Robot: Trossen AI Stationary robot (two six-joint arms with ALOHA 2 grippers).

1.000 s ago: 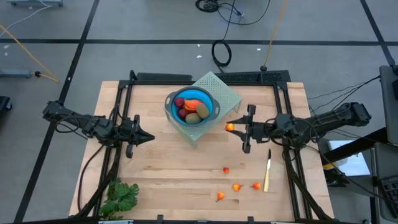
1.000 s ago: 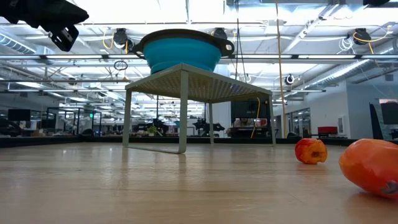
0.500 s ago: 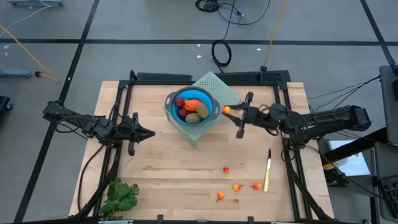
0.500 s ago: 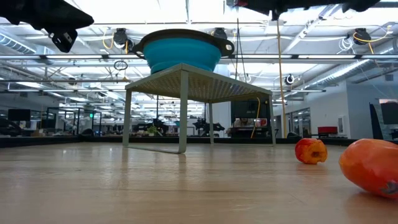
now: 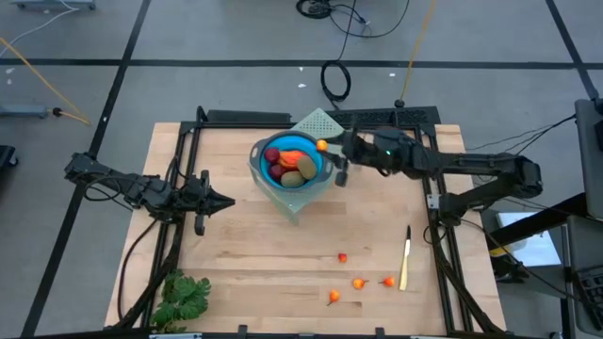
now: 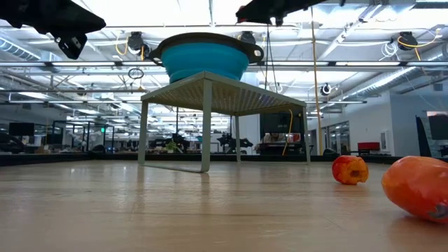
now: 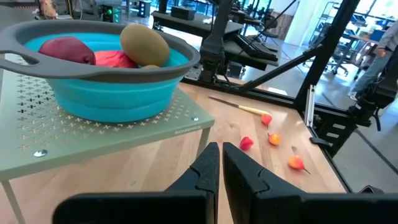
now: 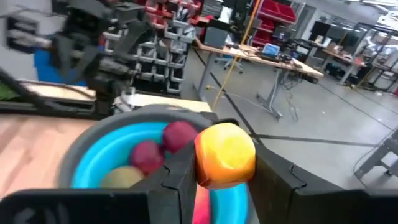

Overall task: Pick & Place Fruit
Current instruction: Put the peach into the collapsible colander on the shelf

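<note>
Orange-yellow fruit piece sits roundish, no clear long axis, pinched in right gripper at the blue bowl's 2 o'clock rim. Left gripper waits at bowl's 8 o'clock, fingers closed, empty. Low view: bowl on green stand. Right wrist: fingers clamp the piece over bowl.

A grey floor crossed by dark lines surrounds the wooden worktop, with black cables and a yellow cord lying on it. Across the room, bright ceiling lights hang over desks, red storage bins and dark monitors.
</note>
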